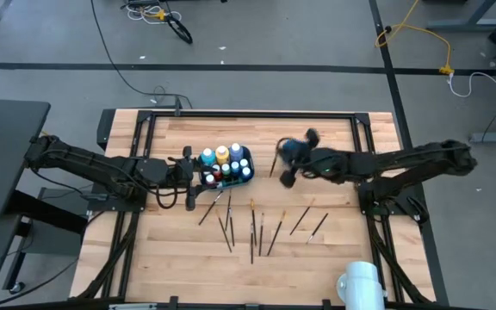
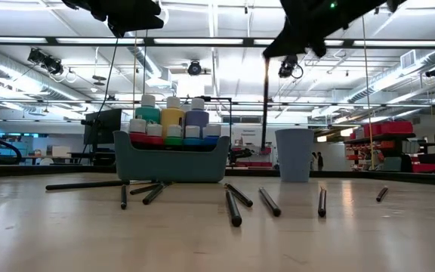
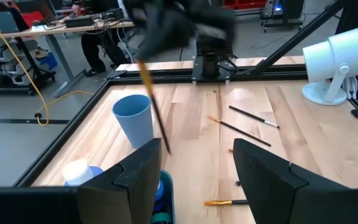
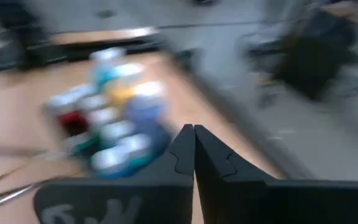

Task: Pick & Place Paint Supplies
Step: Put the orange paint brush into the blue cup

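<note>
Overhead, ten paintbrushes (image 1: 252, 226) lie beside one bin (image 1: 246, 178).

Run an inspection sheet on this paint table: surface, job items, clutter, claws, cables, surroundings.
Surface: wooden table, bare between items.
Job's things: paint bottles standing upright in the teal bin; several paintbrushes lying loose on the wood in front of the bin; one paintbrush is held up in the air beside the blue cup.
Clutter: white device at the table edge.
Claws: left claw open, beside the bin; right claw shut on the raised brush.
Cables: yellow cable and black cable on the floor.
Surroundings: workshop room with shelving; nothing seen near the arms.
</note>
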You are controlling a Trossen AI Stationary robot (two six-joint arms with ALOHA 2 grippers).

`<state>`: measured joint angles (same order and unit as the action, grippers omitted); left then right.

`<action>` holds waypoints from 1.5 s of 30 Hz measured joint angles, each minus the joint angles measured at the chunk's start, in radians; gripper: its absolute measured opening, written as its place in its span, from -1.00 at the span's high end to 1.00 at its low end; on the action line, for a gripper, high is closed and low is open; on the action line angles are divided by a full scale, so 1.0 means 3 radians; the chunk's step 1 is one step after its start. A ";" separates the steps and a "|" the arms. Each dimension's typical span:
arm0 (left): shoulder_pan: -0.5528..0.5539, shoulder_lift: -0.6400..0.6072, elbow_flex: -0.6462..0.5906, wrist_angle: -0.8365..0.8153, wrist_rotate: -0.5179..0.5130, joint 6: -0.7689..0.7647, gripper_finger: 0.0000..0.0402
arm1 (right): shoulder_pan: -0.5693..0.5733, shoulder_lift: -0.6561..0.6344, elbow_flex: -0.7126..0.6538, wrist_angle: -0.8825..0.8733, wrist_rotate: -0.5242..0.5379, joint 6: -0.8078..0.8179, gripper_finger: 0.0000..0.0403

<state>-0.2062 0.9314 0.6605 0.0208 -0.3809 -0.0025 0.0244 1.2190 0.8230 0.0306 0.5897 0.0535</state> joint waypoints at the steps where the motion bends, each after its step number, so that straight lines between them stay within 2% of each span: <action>1: 0.0000 0.0001 0.0000 -0.0001 0.0000 -0.0001 -0.05 | -0.0009 -0.0064 0.0000 -0.0009 0.0210 -0.0064 1.00; 4: 0.0000 0.0001 0.0000 -0.0001 0.0000 -0.0001 -0.05 | -0.0072 -0.0206 0.0001 -0.0025 0.0564 -0.0229 1.00; 7: 0.0000 0.0001 -0.0001 -0.0001 0.0000 0.0008 -0.05 | -0.0166 -0.0292 0.0001 -0.0011 0.0705 -0.0380 1.00; 17: 0.0000 0.0001 0.0000 -0.0003 0.0000 0.0022 -0.05 | -0.0527 -0.0350 0.0001 -0.0196 0.0797 -0.0357 1.00; 21: 0.0000 0.0000 0.0000 -0.0003 0.0000 0.0022 -0.05 | -0.0599 -0.0339 -0.0008 -0.0478 0.0633 -0.0094 1.00; 28: 0.0000 0.0001 -0.0001 -0.0005 0.0001 0.0022 -0.05 | -0.0603 -0.0203 -0.0407 -0.0287 0.0228 0.0233 1.00; 33: 0.0000 0.0001 0.0000 -0.0014 0.0001 0.0022 -0.05 | -0.0603 -0.0164 -0.0679 0.0123 0.0166 0.0101 1.00; 36: 0.0000 0.0001 0.0000 -0.0015 0.0001 0.0022 -0.05 | -0.0603 -0.0164 -0.0703 0.0166 0.0146 0.0048 0.99; 40: 0.0001 0.0000 0.0000 -0.0015 0.0001 0.0022 -0.05 | -0.0603 -0.0164 -0.0702 0.0180 -0.0007 0.0011 0.90; 45: 0.0000 0.0001 0.0000 -0.0024 0.0001 0.0022 -0.05 | -0.0582 -0.0164 -0.0702 0.0185 -0.0019 -0.0044 0.76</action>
<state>-0.2062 0.9318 0.6605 0.0135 -0.3805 0.0040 -0.1501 1.1698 0.6125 0.0860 0.5840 0.0402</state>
